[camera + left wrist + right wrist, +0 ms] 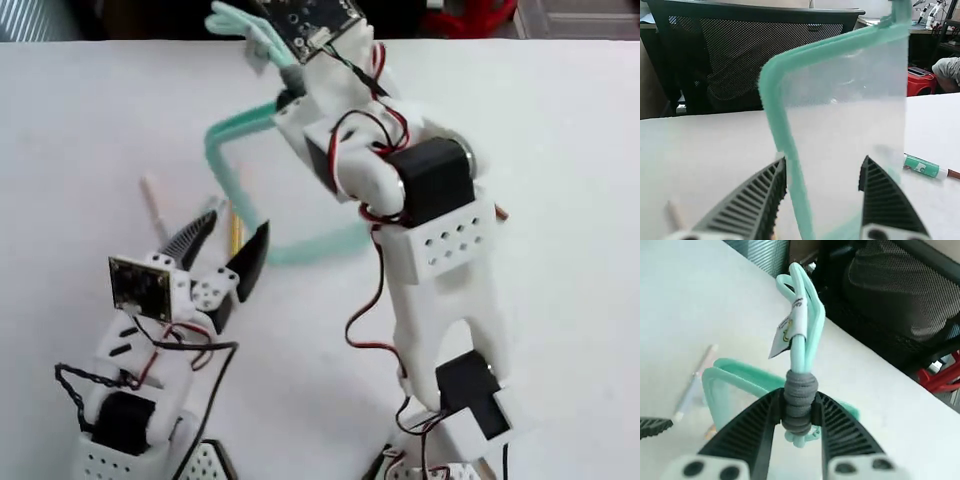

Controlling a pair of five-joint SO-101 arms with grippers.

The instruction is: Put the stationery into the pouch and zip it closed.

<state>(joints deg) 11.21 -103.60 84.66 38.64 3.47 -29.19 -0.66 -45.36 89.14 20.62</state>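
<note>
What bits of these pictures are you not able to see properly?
- High view: the right arm covers part of the pouch, so its zip and anything inside are hidden.
- High view: the left gripper is open over the yellow pencil, hiding one end.
- Left wrist view: the green-and-white pen runs off the picture's edge.

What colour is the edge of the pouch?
The pouch edge is mint green, clearest in the left wrist view.

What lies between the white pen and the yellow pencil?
In the high view, one finger of the open left hand lies between the white pen and the yellow pencil.
</note>
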